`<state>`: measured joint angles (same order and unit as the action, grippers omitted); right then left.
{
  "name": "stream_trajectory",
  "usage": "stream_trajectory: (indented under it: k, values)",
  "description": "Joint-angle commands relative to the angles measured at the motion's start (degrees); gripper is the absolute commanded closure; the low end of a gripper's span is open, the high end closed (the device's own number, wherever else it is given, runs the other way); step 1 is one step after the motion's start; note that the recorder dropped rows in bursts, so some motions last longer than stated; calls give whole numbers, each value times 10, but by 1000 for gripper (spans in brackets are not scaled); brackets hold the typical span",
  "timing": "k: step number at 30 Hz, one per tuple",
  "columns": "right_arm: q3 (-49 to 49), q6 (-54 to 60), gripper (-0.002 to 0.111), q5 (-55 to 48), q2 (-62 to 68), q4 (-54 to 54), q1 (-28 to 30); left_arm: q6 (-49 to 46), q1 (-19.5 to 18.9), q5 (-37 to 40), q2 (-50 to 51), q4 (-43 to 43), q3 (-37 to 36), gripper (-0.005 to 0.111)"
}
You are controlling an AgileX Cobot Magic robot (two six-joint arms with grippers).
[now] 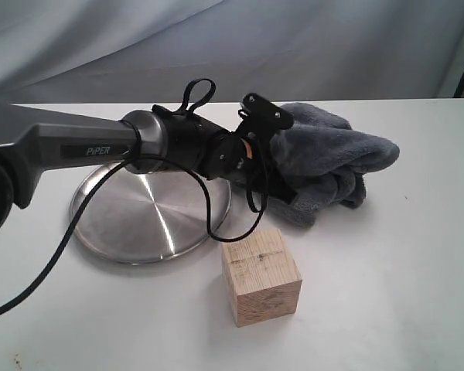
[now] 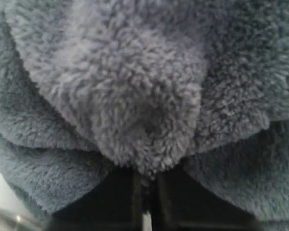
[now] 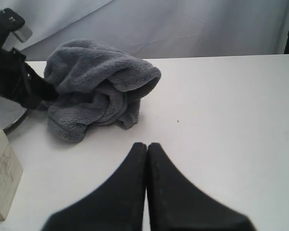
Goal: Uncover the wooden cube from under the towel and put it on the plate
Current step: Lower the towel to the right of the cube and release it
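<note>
The wooden cube [image 1: 261, 277] stands uncovered on the white table, just in front of the plate's right edge; it also shows at the edge of the right wrist view [image 3: 1, 175]. The steel plate [image 1: 139, 216] lies at the left with nothing on it. The blue-grey towel [image 1: 329, 162] is bunched up behind the cube, to the right of the plate. My left gripper [image 1: 281, 187] reaches over the plate and is shut on a fold of the towel [image 2: 135, 86], its fingertips [image 2: 156, 185] buried in the plush. My right gripper [image 3: 147, 145] is shut on nothing, hovering over bare table to the right of the towel [image 3: 96, 86].
The left arm [image 1: 77, 147] and its black cable [image 1: 62, 247] stretch over the plate. A grey fabric backdrop [image 1: 294, 46] hangs behind the white table [image 1: 402, 294]. A sliver of the plate's rim [image 3: 17, 122] appears in the right wrist view.
</note>
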<state>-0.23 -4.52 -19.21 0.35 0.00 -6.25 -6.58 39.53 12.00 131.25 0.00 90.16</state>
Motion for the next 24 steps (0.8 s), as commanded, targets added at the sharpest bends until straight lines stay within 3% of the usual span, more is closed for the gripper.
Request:
stream_trajectory:
  k: [1,7,9,11,12,14,24]
  values:
    - [2,-2,108,0,-4,0,-1,5,0,100,9,-11,4,107]
    - [2,-2,108,0,-4,0,-1,2,1,113,-19,-73,4,104]
    - [2,-2,108,0,-4,0,-1,1,1,123,-28,-95,4,87]
    - [2,-2,108,0,-4,0,-1,1,4,125,-38,-139,4,54]
    - [2,-2,108,0,-4,0,-1,-8,7,126,-39,-139,6,27]
    - [2,-2,108,0,-4,0,-1,-14,10,160,-39,-145,15,1]
    - [2,-2,108,0,-4,0,-1,-30,11,411,-68,-144,109,2]
